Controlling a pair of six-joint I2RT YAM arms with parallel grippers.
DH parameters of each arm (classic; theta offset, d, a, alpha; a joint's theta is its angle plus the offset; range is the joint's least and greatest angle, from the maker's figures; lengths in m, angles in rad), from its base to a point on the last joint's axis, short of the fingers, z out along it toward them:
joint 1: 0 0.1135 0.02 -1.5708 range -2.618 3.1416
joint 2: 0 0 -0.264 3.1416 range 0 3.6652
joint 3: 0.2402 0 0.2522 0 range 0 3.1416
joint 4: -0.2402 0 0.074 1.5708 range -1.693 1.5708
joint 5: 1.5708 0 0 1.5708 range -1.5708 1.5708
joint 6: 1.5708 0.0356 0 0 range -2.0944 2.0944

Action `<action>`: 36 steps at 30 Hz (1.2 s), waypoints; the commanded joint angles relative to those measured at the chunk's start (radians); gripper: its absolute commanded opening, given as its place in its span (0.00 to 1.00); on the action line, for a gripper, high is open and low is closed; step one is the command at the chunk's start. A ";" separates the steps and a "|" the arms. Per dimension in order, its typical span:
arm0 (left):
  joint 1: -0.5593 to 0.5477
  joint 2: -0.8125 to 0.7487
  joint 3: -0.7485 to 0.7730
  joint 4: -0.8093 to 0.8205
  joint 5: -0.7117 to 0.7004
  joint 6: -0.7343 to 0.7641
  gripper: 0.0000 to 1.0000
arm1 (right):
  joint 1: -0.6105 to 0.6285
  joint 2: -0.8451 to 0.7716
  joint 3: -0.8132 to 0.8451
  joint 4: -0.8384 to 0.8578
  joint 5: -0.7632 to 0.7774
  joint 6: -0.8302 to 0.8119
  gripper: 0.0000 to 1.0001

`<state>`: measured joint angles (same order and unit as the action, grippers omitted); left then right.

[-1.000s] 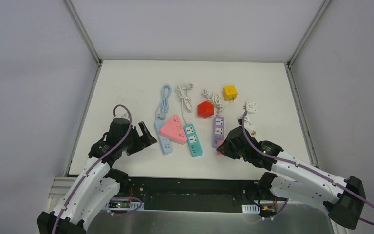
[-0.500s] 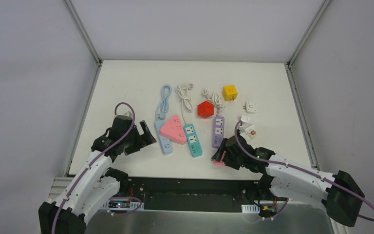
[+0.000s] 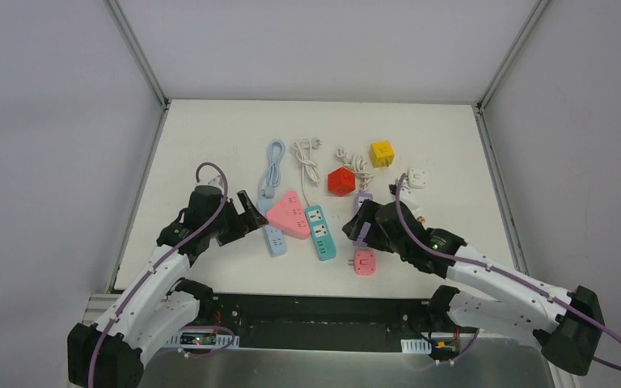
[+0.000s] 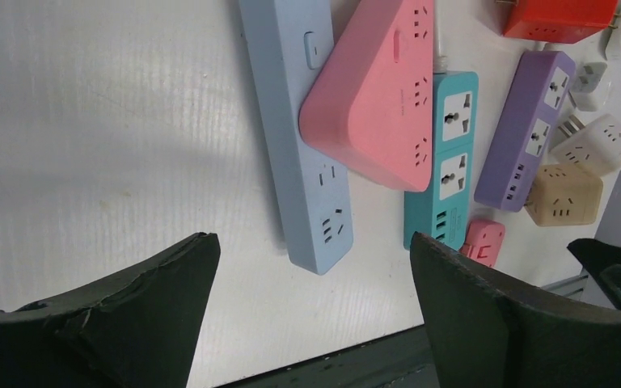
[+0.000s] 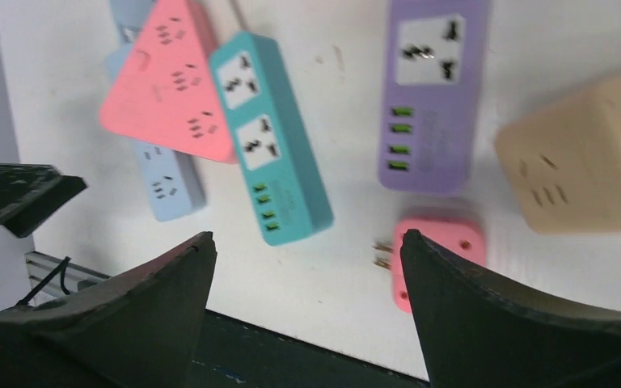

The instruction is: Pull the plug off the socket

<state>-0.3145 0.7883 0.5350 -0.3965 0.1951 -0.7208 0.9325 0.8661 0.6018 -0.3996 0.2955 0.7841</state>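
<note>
Near the front edge of the counter [image 3: 210,145] lies the pink plug [image 5: 438,260], a small rounded block with short metal prongs sticking out of one side. It rests flat on the bare surface, just below the USB end of the purple power strip [image 5: 430,97] and apart from it, so no prong sits in any socket. The right hand [image 5: 307,238] hangs above this spot with its fingers spread wide and nothing between them; in the right wrist view the plug shows just inside the right-hand finger. A beige cube adapter [image 5: 590,162] sits beside the purple strip. To the left run the teal strip [image 3: 321,232], the pink triangular socket block [image 3: 288,214] and the light blue strip [image 3: 273,234]. The left hand [image 4: 314,242] hovers over the near end of the blue strip, also wide and holding nothing.
</note>
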 commanded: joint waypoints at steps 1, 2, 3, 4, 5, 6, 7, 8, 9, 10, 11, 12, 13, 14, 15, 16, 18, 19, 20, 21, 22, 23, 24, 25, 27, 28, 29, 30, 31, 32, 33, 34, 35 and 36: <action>-0.012 0.033 -0.015 0.081 0.011 -0.019 0.88 | -0.005 0.135 0.112 0.189 -0.034 -0.163 0.87; -0.013 0.050 -0.015 0.091 0.014 -0.023 0.84 | -0.007 0.176 0.131 0.221 -0.046 -0.169 0.86; -0.016 0.070 -0.015 0.102 0.020 -0.029 0.82 | -0.010 0.224 0.151 0.247 -0.057 -0.169 0.84; -0.018 0.090 -0.015 0.121 0.038 -0.034 0.79 | -0.015 0.270 0.168 0.275 -0.057 -0.169 0.84; -0.022 0.114 -0.014 0.135 0.054 -0.040 0.77 | -0.020 0.316 0.185 0.302 -0.057 -0.169 0.84; -0.026 0.136 -0.010 0.143 0.063 -0.043 0.76 | -0.028 0.364 0.201 0.324 -0.117 -0.154 0.77; -0.034 0.166 -0.007 0.143 0.065 -0.047 0.74 | -0.035 0.407 0.218 0.347 -0.162 -0.144 0.72; -0.041 0.189 -0.003 0.139 0.061 -0.050 0.72 | -0.041 0.451 0.233 0.378 -0.192 -0.131 0.69; -0.047 0.206 0.000 0.134 0.056 -0.054 0.70 | -0.045 0.489 0.246 0.393 -0.228 -0.119 0.65; -0.051 0.223 0.001 0.136 0.054 -0.058 0.68 | -0.048 0.525 0.259 0.430 -0.266 -0.111 0.62; -0.054 0.237 -0.003 0.142 0.054 -0.065 0.66 | -0.051 0.556 0.268 0.459 -0.304 -0.104 0.58; -0.057 0.248 -0.007 0.154 0.055 -0.071 0.64 | -0.050 0.580 0.274 0.487 -0.344 -0.095 0.56; -0.059 0.258 -0.012 0.168 0.062 -0.076 0.63 | -0.052 0.603 0.278 0.514 -0.371 -0.086 0.53; -0.060 0.271 -0.017 0.182 0.070 -0.080 0.61 | -0.052 0.620 0.281 0.541 -0.393 -0.077 0.49; -0.061 0.283 -0.018 0.188 0.079 -0.081 0.59 | -0.053 0.638 0.285 0.557 -0.409 -0.070 0.47; -0.061 0.297 -0.019 0.191 0.086 -0.081 0.56 | -0.053 0.653 0.294 0.565 -0.422 -0.067 0.45; -0.061 0.323 -0.021 0.193 0.095 -0.075 0.49 | -0.053 0.681 0.308 0.567 -0.438 -0.055 0.42; -0.061 0.335 -0.024 0.193 0.094 -0.073 0.46 | -0.053 0.692 0.311 0.568 -0.442 -0.049 0.41; -0.061 0.348 -0.025 0.189 0.093 -0.070 0.44 | -0.053 0.701 0.314 0.565 -0.444 -0.043 0.40; -0.061 0.359 -0.026 0.184 0.089 -0.067 0.41 | -0.053 0.712 0.318 0.554 -0.441 -0.036 0.39; -0.062 0.370 -0.027 0.172 0.081 -0.064 0.40 | -0.053 0.725 0.327 0.528 -0.430 -0.031 0.39; -0.063 0.380 -0.026 0.155 0.066 -0.060 0.38 | -0.053 0.738 0.342 0.489 -0.420 -0.030 0.38; -0.063 0.390 -0.024 0.122 0.038 -0.057 0.37 | -0.053 0.750 0.356 0.456 -0.419 -0.034 0.38; -0.063 0.401 -0.021 0.092 0.012 -0.058 0.36 | -0.053 0.759 0.365 0.427 -0.422 -0.043 0.38; -0.063 0.416 -0.031 0.061 -0.025 -0.057 0.34 | -0.050 0.763 0.357 0.412 -0.428 -0.046 0.39; -0.063 0.419 -0.040 0.055 -0.035 -0.059 0.33 | -0.049 0.761 0.350 0.412 -0.432 -0.046 0.40; -0.063 0.423 -0.046 0.049 -0.045 -0.061 0.33 | -0.048 0.759 0.342 0.415 -0.439 -0.046 0.40; -0.063 0.425 -0.049 0.040 -0.054 -0.061 0.33 | -0.047 0.756 0.335 0.418 -0.447 -0.046 0.41; -0.063 0.425 -0.051 0.033 -0.062 -0.060 0.32 | -0.045 0.752 0.329 0.420 -0.451 -0.045 0.42; -0.063 0.425 -0.052 0.027 -0.070 -0.061 0.32 | -0.044 0.749 0.325 0.422 -0.452 -0.047 0.44; -0.063 0.424 -0.053 0.021 -0.078 -0.061 0.31 | -0.043 0.747 0.321 0.423 -0.453 -0.048 0.47; -0.063 0.421 -0.053 0.018 -0.085 -0.060 0.31 | -0.042 0.747 0.318 0.428 -0.456 -0.048 0.49; -0.063 0.421 -0.053 0.015 -0.090 -0.059 0.31 | -0.041 0.749 0.315 0.433 -0.460 -0.047 0.52; -0.063 0.419 -0.053 0.012 -0.094 -0.058 0.30 | -0.042 0.752 0.314 0.438 -0.464 -0.046 0.55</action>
<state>-0.3676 1.1851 0.5236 -0.2512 0.2161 -0.8013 0.8833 1.6245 0.9272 0.0467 -0.1432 0.7349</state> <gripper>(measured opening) 0.314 0.501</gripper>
